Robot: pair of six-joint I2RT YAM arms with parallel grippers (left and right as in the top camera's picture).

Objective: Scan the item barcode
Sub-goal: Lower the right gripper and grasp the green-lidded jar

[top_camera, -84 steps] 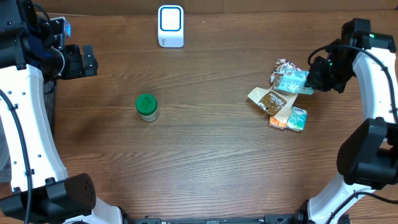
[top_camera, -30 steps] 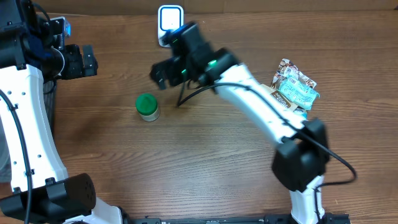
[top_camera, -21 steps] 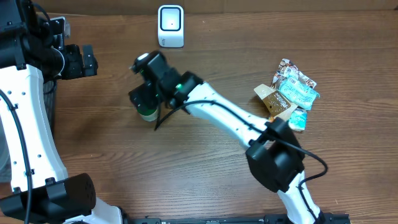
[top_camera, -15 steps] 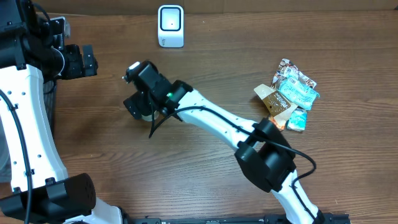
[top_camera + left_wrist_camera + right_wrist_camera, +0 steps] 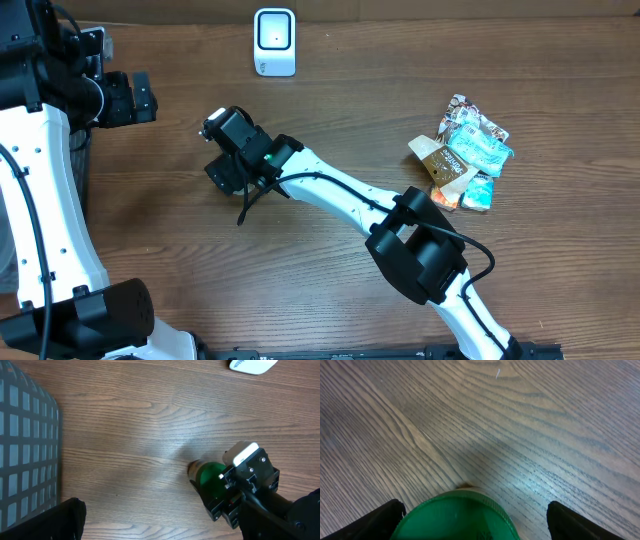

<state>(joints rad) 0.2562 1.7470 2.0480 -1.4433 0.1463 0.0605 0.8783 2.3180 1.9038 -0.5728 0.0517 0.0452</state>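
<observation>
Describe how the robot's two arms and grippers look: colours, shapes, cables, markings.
The left arm and right arm are smooth white shells linked by rounded black joints. The right arm has a thin black cable looping near its wrist, a small green light and a white block on top. The left gripper and right gripper are black and boxy, with dark fingers. No lettering is readable.

There is one green-lidded jar, one white scanner and one wire basket. Snack packets number about four.
</observation>
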